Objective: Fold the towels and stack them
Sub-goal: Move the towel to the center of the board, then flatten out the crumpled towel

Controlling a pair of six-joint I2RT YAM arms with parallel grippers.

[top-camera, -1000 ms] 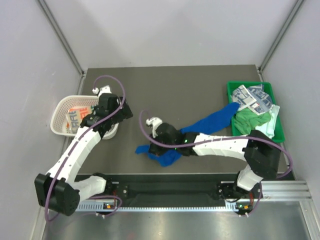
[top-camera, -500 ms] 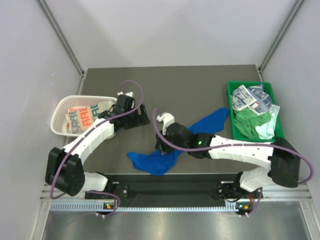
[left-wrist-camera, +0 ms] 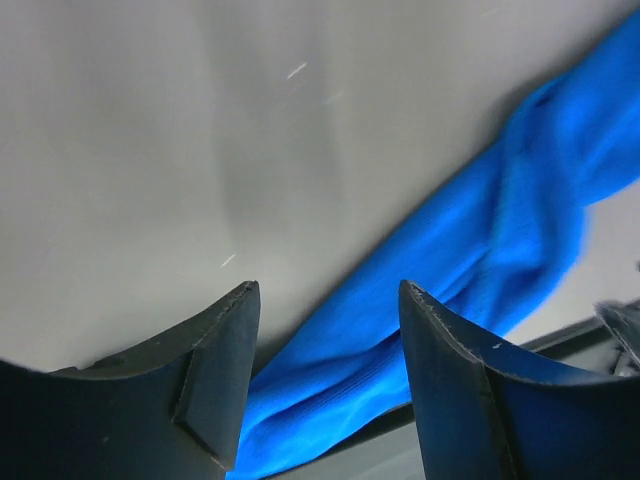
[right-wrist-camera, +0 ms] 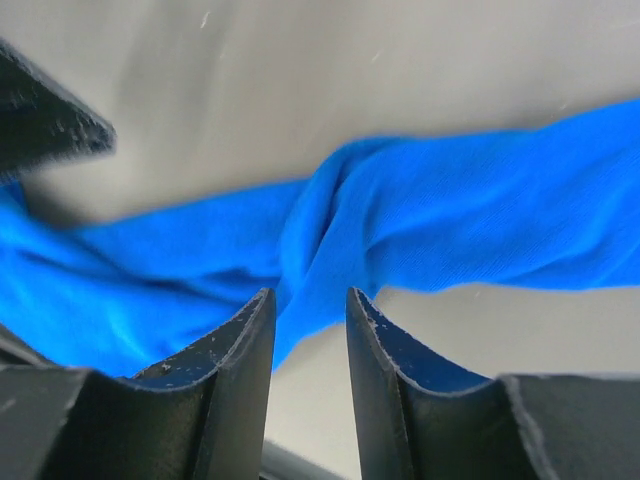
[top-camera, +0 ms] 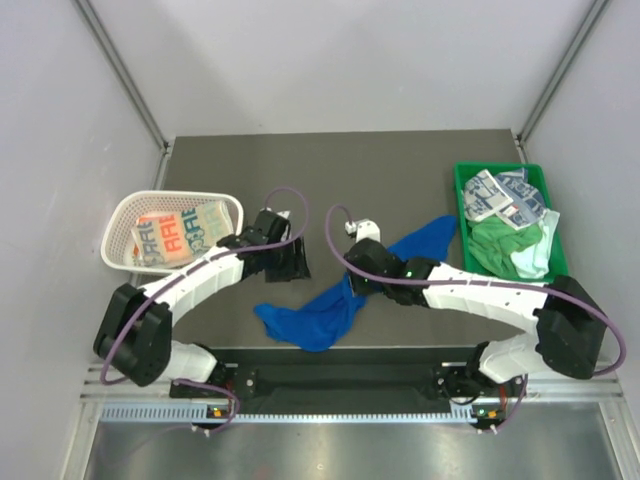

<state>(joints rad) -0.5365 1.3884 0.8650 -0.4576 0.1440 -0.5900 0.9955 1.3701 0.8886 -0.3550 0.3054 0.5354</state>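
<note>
The left gripper [left-wrist-camera: 328, 295] is hovering, jaws well apart, gripping nothing, the royal blue towel [top-camera: 318, 310] lying just beyond its right finger. The right gripper [right-wrist-camera: 310, 297] is hanging over that towel's twisted middle, jaws narrowly parted, pinching nothing. Left of the left gripper, the printed towel [top-camera: 170, 235] in the basket [top-camera: 118, 218] is showing big orange-teal letters, too blurry to read.

A blue towel [top-camera: 310, 320] lies as a twisted band on the grey table [top-camera: 300, 170], its middle under the right gripper's [top-camera: 352, 285] jaws. Its bunched end is just to the near side of the left gripper's [top-camera: 295, 268] jaws. Well to the left of the left jaws stands a white basket [top-camera: 118, 215] holding a printed towel [top-camera: 170, 235], and well to the right of the right jaws a green tray [top-camera: 462, 185] carries printed towels [top-camera: 505, 195] and a green towel [top-camera: 495, 245].
</note>
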